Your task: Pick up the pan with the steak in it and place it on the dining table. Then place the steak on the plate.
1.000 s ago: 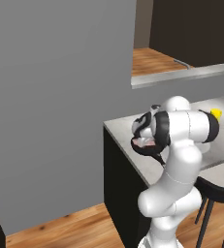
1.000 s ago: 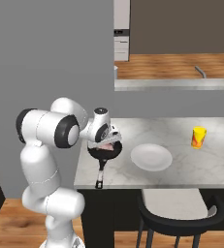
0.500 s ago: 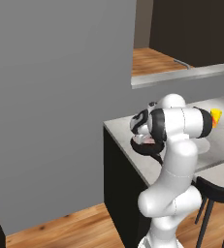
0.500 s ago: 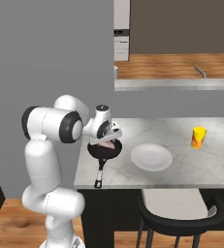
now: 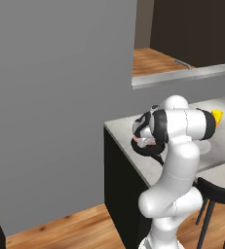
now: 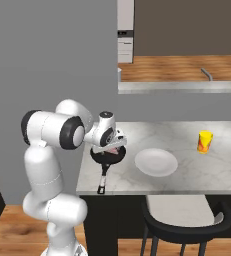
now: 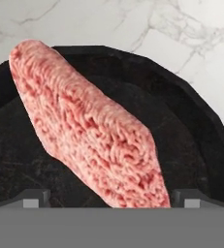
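The black pan (image 6: 106,157) rests on the left end of the dining table (image 6: 217,172), its handle (image 6: 103,181) pointing toward the front edge. The pink-red steak (image 7: 84,126) lies inside the pan (image 7: 191,135), slanting across it. My gripper (image 7: 111,198) hangs low over the pan, open, with one dark fingertip on each side of the steak's near end. The right base view has the gripper (image 6: 112,145) just above the pan's rim. The pale round plate (image 6: 156,162) lies on the table right of the pan. The left base view has the pan (image 5: 148,149) partly hidden behind my arm.
A small yellow cup (image 6: 204,141) stands farther right on the table. A black stool (image 6: 187,215) sits under the table's front edge. A tall grey wall (image 6: 52,55) rises to the left, and a counter with a faucet (image 6: 207,74) runs behind.
My hand has shifted slightly down and over the pan, closer to the steak. The jaws stay wide. Pan, steak and plate have not moved.
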You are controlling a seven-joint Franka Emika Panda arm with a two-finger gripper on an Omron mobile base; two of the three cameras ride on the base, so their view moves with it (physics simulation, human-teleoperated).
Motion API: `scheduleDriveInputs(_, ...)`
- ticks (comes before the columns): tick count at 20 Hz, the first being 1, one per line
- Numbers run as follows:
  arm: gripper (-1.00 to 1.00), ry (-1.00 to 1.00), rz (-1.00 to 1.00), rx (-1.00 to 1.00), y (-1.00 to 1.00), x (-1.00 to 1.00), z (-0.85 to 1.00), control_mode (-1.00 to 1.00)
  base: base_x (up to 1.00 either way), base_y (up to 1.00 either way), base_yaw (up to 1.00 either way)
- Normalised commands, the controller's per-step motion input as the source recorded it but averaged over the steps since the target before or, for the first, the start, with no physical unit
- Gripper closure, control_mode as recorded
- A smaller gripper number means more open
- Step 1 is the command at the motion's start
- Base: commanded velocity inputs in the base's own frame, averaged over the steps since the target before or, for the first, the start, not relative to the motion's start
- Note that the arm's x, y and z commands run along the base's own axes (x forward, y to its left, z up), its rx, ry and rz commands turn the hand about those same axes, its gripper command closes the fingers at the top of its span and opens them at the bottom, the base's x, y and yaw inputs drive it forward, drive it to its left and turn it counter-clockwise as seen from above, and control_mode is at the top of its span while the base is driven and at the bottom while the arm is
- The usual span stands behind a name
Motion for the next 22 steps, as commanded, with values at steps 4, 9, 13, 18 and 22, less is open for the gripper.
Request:
scheduleDriveInputs(4, -1.0, 0.0, 0.0, 0.0, 0.0, 0.0, -0.05, -1.0, 0.0, 0.0, 0.0)
scheduleDriveInputs(9, -1.0, 0.0, 0.0, 0.0, 0.0, 0.07, 0.0, -1.0, 0.0, 0.0, 0.0)
scheduleDriveInputs(13, -1.0, 0.0, 0.0, 0.0, -0.08, 0.12, -0.12, -1.0, 0.0, 0.0, 0.0)
scheduleDriveInputs(18, -1.0, 0.0, 0.0, 0.01, -0.1, 0.02, -0.02, -1.0, 0.0, 0.0, 0.0)
scheduleDriveInputs(22, -1.0, 0.0, 0.0, 0.0, -0.01, 0.0, -0.06, -1.0, 0.0, 0.0, 0.0)
